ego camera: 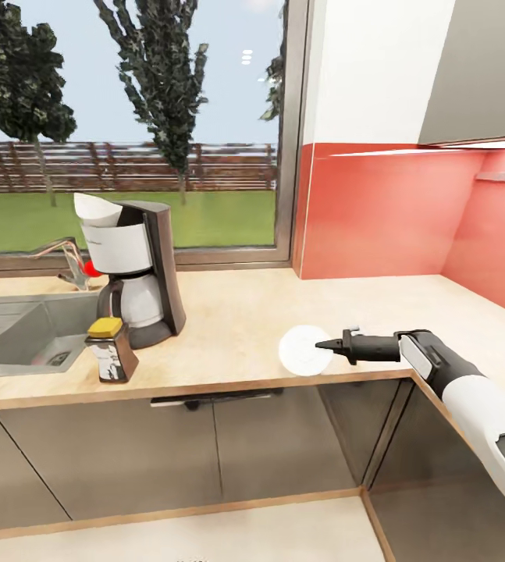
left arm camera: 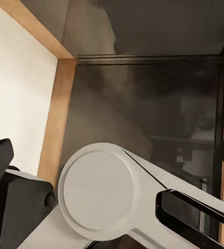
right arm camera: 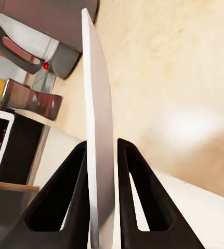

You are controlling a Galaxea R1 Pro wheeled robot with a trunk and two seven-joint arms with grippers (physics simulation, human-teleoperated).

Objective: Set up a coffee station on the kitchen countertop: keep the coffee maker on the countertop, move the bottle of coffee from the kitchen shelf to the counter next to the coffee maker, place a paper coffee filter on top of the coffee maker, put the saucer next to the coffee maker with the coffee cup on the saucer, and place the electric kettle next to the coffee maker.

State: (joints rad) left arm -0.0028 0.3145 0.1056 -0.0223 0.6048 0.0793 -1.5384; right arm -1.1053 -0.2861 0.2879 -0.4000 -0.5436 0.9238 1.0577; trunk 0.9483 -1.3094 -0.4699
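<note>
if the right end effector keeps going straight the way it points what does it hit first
Probably the bottle of coffee beside the coffee maker. The right end effector, shut on the saucer, points left along the countertop; depth is unclear.

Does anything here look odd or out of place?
Only the saucer: the right gripper pinches its rim between the jaws over the countertop, well away from the coffee maker. The coffee bottle stands upright beside the machine.

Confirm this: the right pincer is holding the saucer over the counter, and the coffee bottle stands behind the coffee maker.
Wrong on the bottle. In the head view the coffee bottle stands in front of the coffee maker, near the counter's edge. The right pincer does hold the saucer over the counter.
</note>
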